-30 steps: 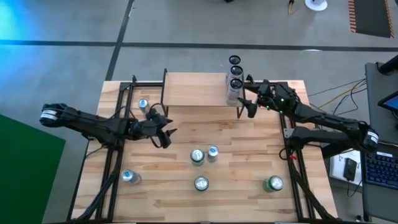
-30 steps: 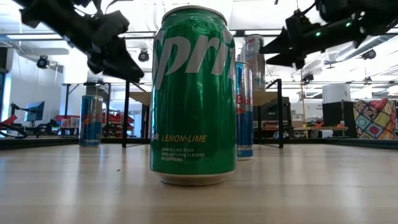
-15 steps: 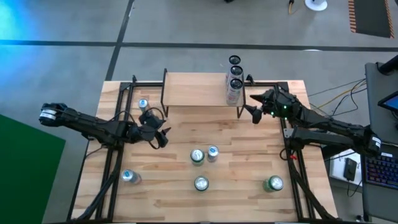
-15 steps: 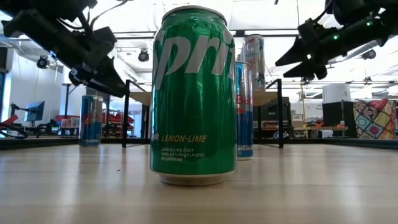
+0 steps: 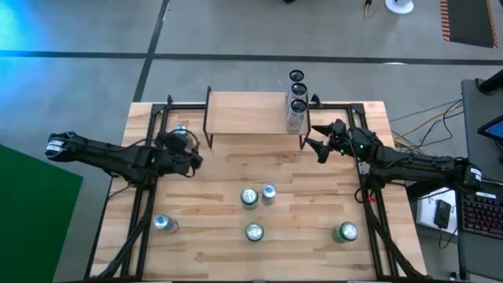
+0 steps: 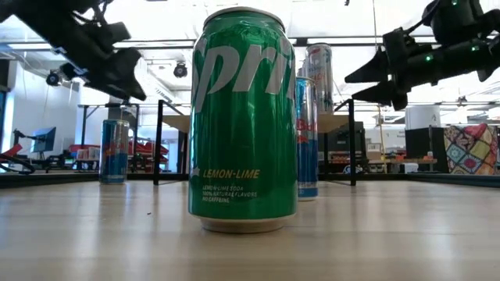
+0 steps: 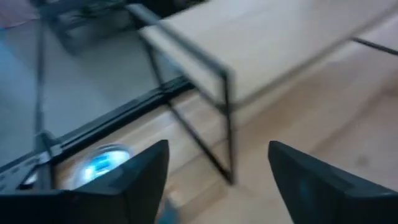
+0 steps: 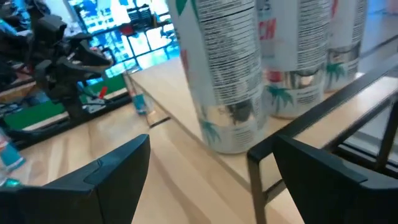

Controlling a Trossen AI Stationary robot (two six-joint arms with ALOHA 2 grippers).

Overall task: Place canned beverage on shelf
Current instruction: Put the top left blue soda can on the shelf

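The shelf (image 5: pixel 247 114) stands at the table's far edge, with three tall silver cans (image 5: pixel 297 98) upright on its right end; they also show in the right wrist view (image 8: pixel 227 68). My right gripper (image 5: pixel 314 144) is open and empty just near-right of those cans. My left gripper (image 5: pixel 191 155) is open and empty near the shelf's left leg, beside a blue can (image 5: pixel 181 132) standing on the table. In the left wrist view that can (image 7: pixel 102 163) and the shelf (image 7: pixel 267 43) lie ahead of the open fingers.
Loose cans stand on the table: a green (image 5: pixel 249 197) and a blue one (image 5: pixel 269 192) at the middle, green ones at the near middle (image 5: pixel 254 232) and near right (image 5: pixel 346 232), a blue one near left (image 5: pixel 163 225). Black frame rails (image 5: pixel 145 196) run along both sides.
My left gripper has gone toward the table's far left, up toward the blue can beside the shelf's left leg, turning toward the far edge. My right gripper has drawn back a little from the silver cans toward the near right. Both stay open.
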